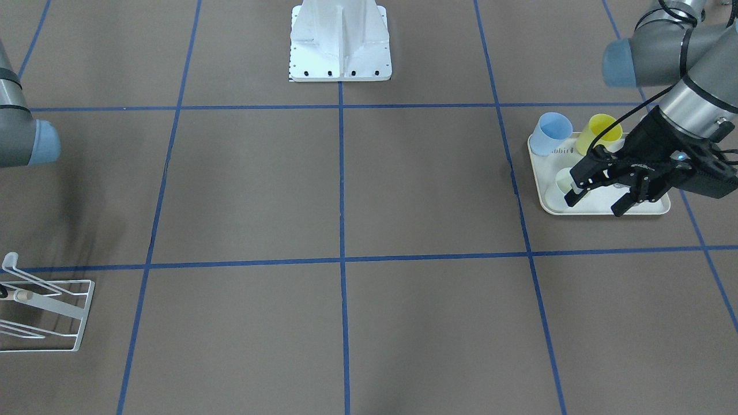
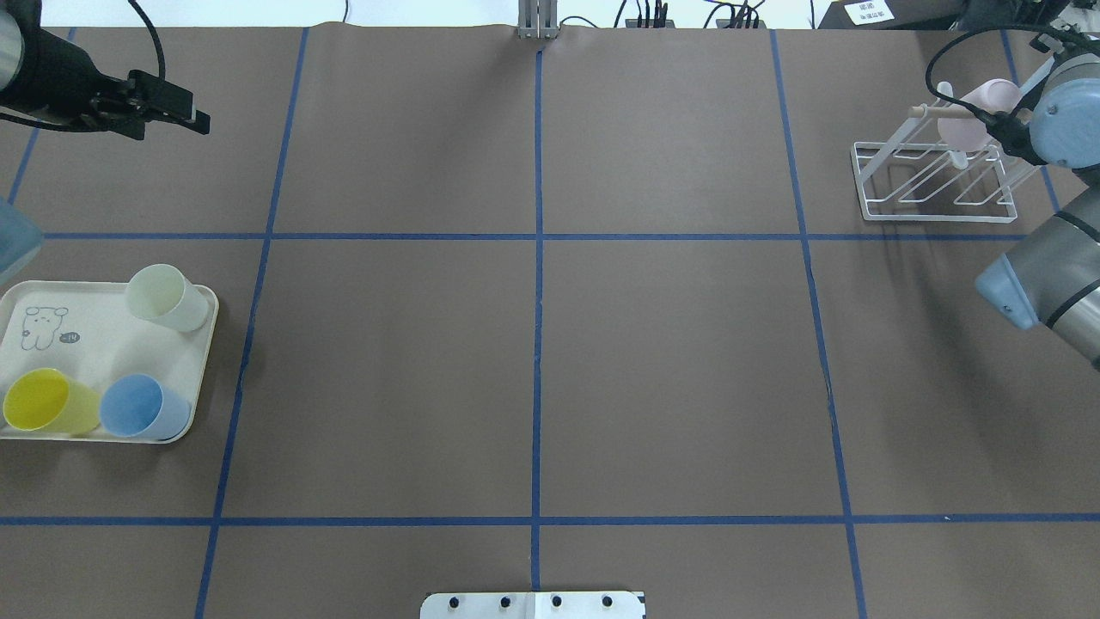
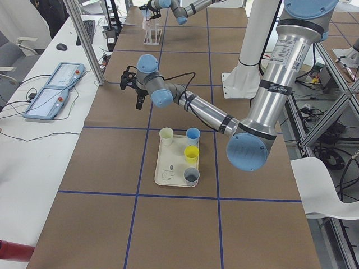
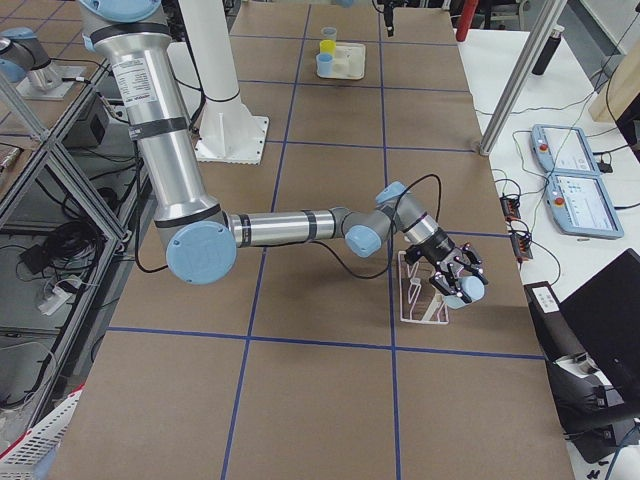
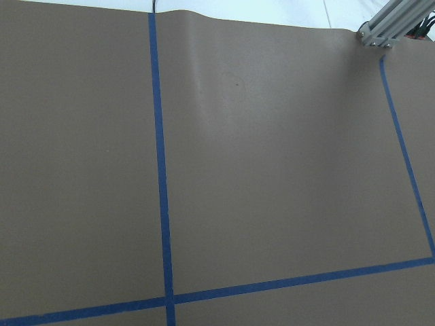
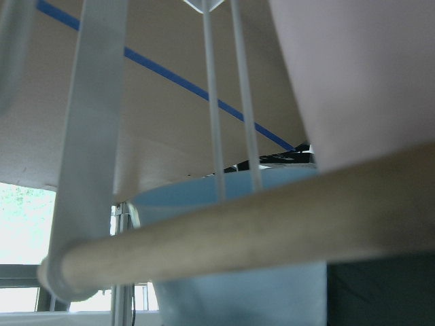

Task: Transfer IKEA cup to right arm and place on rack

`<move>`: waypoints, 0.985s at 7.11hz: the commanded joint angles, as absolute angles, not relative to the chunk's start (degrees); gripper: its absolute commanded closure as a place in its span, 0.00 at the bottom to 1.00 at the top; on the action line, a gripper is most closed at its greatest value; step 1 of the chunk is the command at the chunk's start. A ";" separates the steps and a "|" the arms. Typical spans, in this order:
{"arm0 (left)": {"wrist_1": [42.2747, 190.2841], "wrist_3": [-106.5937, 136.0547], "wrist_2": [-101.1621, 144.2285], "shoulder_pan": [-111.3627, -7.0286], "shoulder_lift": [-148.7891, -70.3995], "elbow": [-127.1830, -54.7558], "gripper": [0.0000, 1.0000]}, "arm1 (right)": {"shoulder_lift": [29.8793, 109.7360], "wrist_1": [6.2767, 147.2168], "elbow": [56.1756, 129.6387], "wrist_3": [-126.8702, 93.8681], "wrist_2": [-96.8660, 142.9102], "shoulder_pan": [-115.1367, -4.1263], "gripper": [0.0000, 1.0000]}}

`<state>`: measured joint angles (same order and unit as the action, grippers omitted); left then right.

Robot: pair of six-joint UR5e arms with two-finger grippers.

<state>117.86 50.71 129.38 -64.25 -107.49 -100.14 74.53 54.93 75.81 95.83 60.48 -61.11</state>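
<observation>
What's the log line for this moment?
left gripper open, empty | pink cup at rack | right gripper at rack, state unclear

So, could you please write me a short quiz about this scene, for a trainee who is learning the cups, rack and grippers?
1. True or false: the left gripper holds a cup.
2. Which colour is the cup at the rack? A yellow, B pink, C blue.
3. Fill in: the yellow cup and the blue cup stand on the ____.
Key: 1 false, it is open and empty. 2 B, the pink cup. 3 tray.
</observation>
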 commanded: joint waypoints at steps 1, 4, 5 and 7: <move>117.86 50.71 129.37 -64.25 -107.49 -100.11 0.00 | 74.53 54.93 75.76 95.80 59.94 -60.56 0.41; 117.86 50.71 129.37 -64.25 -107.49 -100.02 0.00 | 74.53 54.93 75.67 95.54 59.94 -60.29 0.01; 117.86 50.71 129.37 -64.25 -107.49 -100.11 0.00 | 74.44 54.93 75.76 95.54 59.94 -60.21 0.01; 117.86 50.71 129.37 -64.25 -107.49 -100.28 0.00 | 74.27 54.93 76.11 95.36 59.94 -60.12 0.01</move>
<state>117.86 50.71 129.37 -64.25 -107.49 -100.18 74.37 54.93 75.87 95.50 59.94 -60.17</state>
